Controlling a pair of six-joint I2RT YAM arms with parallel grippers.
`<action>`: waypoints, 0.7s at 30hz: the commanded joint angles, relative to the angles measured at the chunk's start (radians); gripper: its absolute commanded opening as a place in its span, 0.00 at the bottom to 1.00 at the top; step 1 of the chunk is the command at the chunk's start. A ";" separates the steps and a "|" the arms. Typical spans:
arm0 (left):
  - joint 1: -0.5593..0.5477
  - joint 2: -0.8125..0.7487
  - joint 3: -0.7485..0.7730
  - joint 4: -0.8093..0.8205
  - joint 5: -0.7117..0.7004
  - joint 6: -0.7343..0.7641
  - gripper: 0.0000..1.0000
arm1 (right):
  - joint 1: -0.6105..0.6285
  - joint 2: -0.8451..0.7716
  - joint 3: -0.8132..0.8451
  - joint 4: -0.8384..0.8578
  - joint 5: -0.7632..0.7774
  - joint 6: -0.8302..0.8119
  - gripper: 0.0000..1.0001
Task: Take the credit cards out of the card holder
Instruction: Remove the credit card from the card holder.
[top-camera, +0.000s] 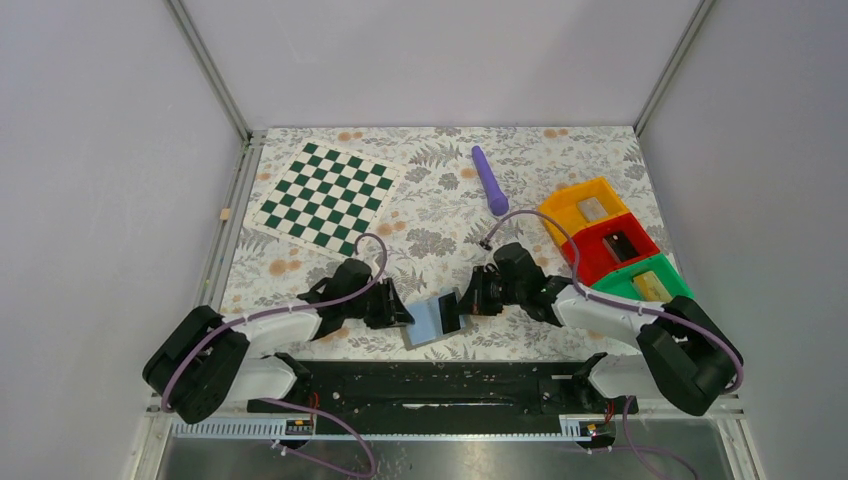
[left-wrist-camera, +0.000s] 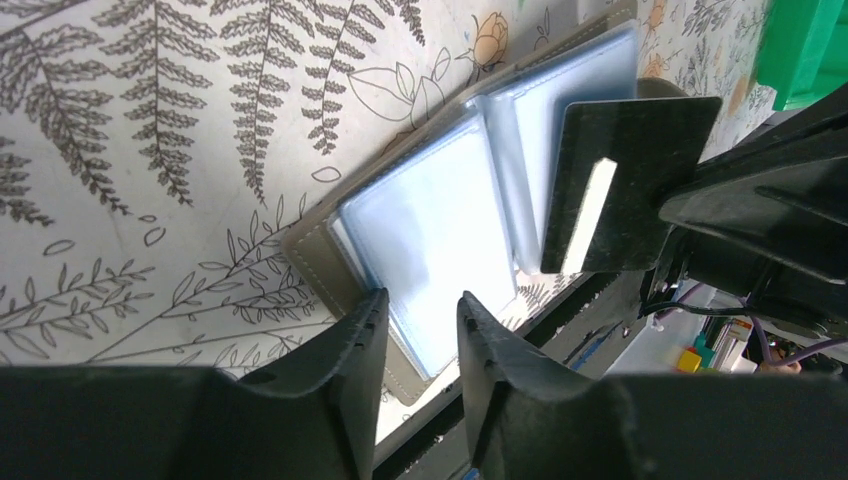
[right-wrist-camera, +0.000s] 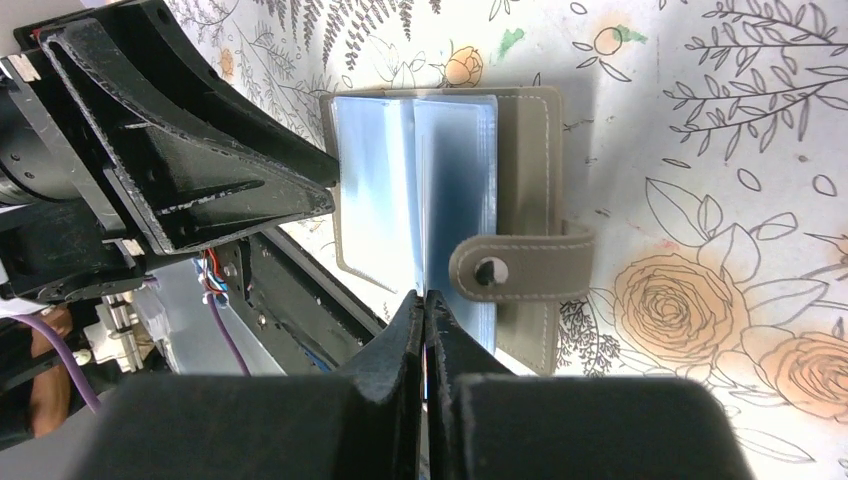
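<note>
The grey card holder (top-camera: 422, 325) lies open on the floral table near the front edge, light blue faces up. It also shows in the left wrist view (left-wrist-camera: 430, 230) and the right wrist view (right-wrist-camera: 523, 130), strap and snap to the right. My right gripper (top-camera: 466, 304) is shut on a dark credit card (top-camera: 450, 312), which stands above the right leaf. The card shows a white stripe in the left wrist view (left-wrist-camera: 640, 150) and is edge-on at the right gripper (right-wrist-camera: 425, 300). My left gripper (left-wrist-camera: 418, 310) is open, its fingertips at the holder's left leaf edge (top-camera: 400, 315).
A green and white chessboard mat (top-camera: 327, 196) lies at the back left and a purple cylinder (top-camera: 489, 180) at the back middle. Orange (top-camera: 575, 200), red (top-camera: 598, 262) and green (top-camera: 625, 285) bins stand on the right. The black base rail (top-camera: 440, 375) runs just in front of the holder.
</note>
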 joint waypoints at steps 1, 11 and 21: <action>-0.003 -0.061 0.042 -0.088 -0.027 0.027 0.35 | -0.015 -0.074 0.063 -0.113 0.032 -0.070 0.00; -0.003 -0.232 0.132 -0.181 0.008 0.052 0.59 | -0.026 -0.147 0.124 -0.134 -0.098 -0.095 0.00; -0.003 -0.269 0.109 0.001 0.159 0.033 0.66 | -0.026 -0.125 0.114 0.160 -0.395 0.070 0.00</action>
